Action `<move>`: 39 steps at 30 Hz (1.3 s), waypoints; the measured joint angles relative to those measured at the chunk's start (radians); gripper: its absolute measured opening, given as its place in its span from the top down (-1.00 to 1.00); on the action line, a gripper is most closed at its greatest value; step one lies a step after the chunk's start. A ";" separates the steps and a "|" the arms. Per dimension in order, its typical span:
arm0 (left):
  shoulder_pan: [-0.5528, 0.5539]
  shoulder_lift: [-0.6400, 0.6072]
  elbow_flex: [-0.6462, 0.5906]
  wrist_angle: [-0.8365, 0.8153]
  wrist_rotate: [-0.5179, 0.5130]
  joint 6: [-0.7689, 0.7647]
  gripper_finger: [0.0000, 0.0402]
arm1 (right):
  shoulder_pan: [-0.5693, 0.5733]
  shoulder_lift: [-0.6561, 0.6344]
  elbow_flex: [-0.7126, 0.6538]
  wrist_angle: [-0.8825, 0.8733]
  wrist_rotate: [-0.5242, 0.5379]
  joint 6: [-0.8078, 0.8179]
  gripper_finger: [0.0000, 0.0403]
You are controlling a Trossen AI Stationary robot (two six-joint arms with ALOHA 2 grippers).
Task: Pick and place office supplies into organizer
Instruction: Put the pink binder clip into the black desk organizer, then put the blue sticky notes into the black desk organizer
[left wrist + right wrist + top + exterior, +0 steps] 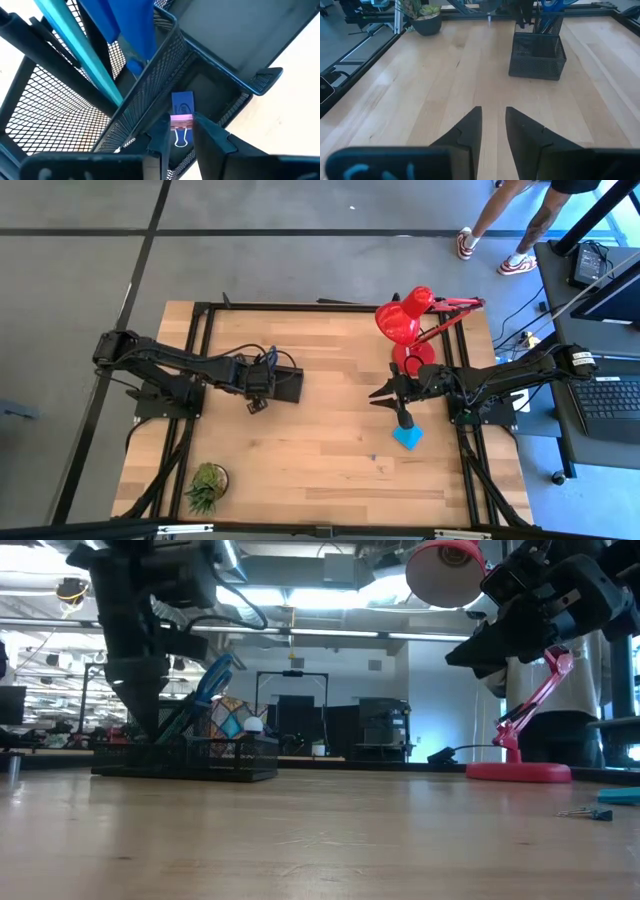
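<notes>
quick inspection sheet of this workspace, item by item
surface: wooden table, bare in the middle
job's things: black organizer holding blue scissors; cyan sticky pad on the table; small clip loose
clutter: red lamp, potted plant
grippers: left gripper holds a purple binder clip over the organizer; right gripper open, empty
cables: on the floor beside the table
surroundings: person's legs, desk with laptop
</notes>
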 joint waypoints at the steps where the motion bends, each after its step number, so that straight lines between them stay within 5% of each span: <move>1: 0.000 0.000 0.000 0.000 0.001 0.000 0.64 | 0.000 0.000 0.000 0.000 0.000 0.000 0.55; 25: -0.049 -0.030 0.093 -0.004 0.050 0.011 0.47 | 0.000 0.000 0.000 -0.001 0.000 0.000 0.55; 39: -0.280 -0.126 0.092 0.570 -0.003 0.308 0.48 | 0.000 0.000 0.000 -0.001 -0.002 0.006 0.55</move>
